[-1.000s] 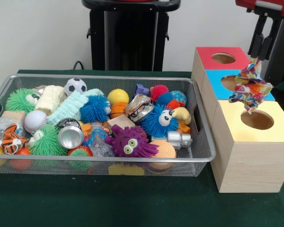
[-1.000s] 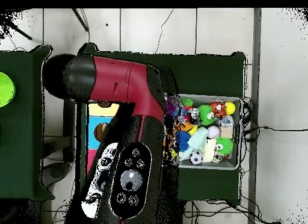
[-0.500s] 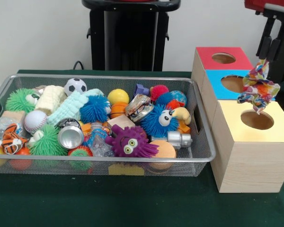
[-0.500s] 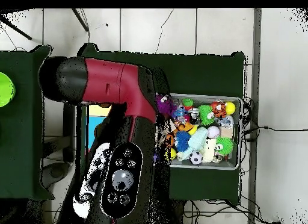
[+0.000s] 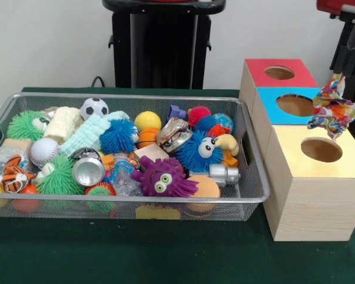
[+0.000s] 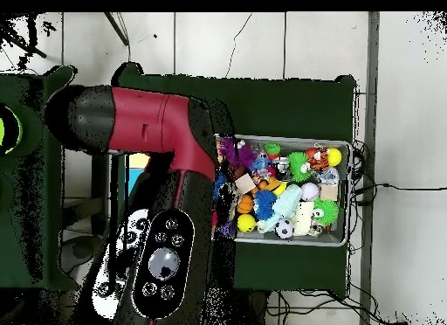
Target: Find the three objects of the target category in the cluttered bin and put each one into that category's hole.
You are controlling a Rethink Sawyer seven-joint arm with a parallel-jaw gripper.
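Observation:
My gripper comes down at the far right of the front view, shut on a multicoloured cloth. The cloth dangles over the right edge of the boxes, where the blue box meets the yellow box. It hangs slightly right of and behind the yellow box's round hole. A red box with its own hole stands behind them. In the overhead view the red and black arm covers the boxes and hides the gripper.
The wire mesh bin to the left of the boxes is packed with toys: spiky balls, a soccer ball, a baseball, a can and a purple spiky creature. The bin also shows in the overhead view.
The gripper has carried the cloth to the right in the front view, from over the yellow hole's left side to its right. In the overhead view the arm shifted left.

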